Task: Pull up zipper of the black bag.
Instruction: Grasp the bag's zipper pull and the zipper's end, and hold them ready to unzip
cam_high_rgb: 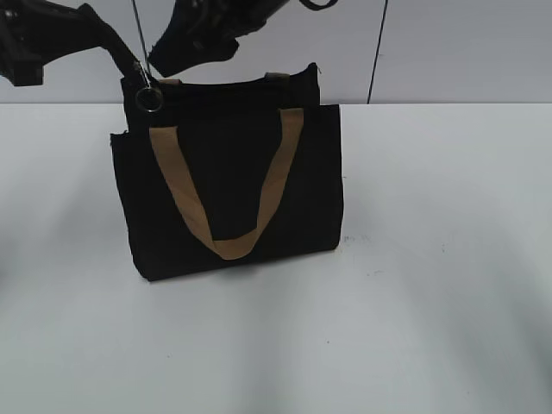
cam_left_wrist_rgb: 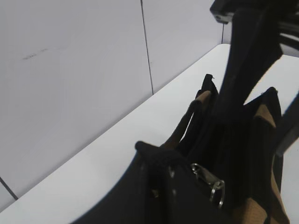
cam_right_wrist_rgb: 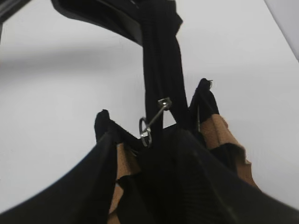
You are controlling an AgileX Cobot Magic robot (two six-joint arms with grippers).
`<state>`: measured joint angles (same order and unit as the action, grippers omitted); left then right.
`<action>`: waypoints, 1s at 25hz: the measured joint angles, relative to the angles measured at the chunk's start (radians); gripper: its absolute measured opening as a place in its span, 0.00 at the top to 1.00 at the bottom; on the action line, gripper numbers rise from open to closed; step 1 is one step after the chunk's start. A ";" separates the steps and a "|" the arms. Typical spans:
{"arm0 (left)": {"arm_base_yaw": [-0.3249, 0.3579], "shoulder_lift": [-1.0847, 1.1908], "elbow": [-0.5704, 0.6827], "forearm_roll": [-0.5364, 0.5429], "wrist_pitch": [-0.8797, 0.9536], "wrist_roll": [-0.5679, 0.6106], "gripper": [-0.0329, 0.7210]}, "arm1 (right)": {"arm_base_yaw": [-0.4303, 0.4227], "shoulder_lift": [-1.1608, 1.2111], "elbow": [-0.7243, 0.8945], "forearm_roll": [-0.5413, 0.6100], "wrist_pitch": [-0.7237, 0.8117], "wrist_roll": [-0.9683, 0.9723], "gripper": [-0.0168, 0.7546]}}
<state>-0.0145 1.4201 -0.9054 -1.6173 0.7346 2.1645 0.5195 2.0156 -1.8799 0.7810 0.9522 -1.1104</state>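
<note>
— Where's the black bag (cam_high_rgb: 228, 185)?
— Upright near the tabletop's (cam_high_rgb: 448, 259) far edge; soft, light fabric.
— And the zipper (cam_high_rgb: 147, 90)?
— Small metal ring, top left; pinch there. Left hand's grip: the bag's top fabric; right hand's: nothing.

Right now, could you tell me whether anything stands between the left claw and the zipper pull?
Nothing visible does. In the exterior view, the left claw hangs above and to the left of the zipper pull at the top left corner of the black bag. The fabric strip rising to the left claw runs beside the pull, not across it.
</note>
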 joint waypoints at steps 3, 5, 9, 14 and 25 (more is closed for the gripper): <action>0.000 0.000 0.000 0.000 0.000 0.000 0.92 | 0.000 0.026 0.000 0.003 -0.009 0.000 0.54; 0.000 0.000 0.000 0.000 0.000 0.000 0.92 | 0.000 0.046 0.000 0.016 -0.010 -0.001 0.54; 0.000 0.000 0.000 0.000 0.000 0.000 0.92 | 0.000 0.071 0.000 0.032 -0.016 -0.003 0.54; 0.000 0.003 0.000 0.000 0.000 0.000 0.92 | 0.000 0.076 0.000 0.086 -0.018 -0.039 0.54; 0.000 0.003 0.000 0.000 0.003 0.000 0.92 | 0.010 0.104 -0.001 0.115 -0.026 -0.066 0.60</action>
<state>-0.0145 1.4231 -0.9054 -1.6173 0.7378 2.1645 0.5298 2.1200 -1.8807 0.8962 0.9258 -1.1759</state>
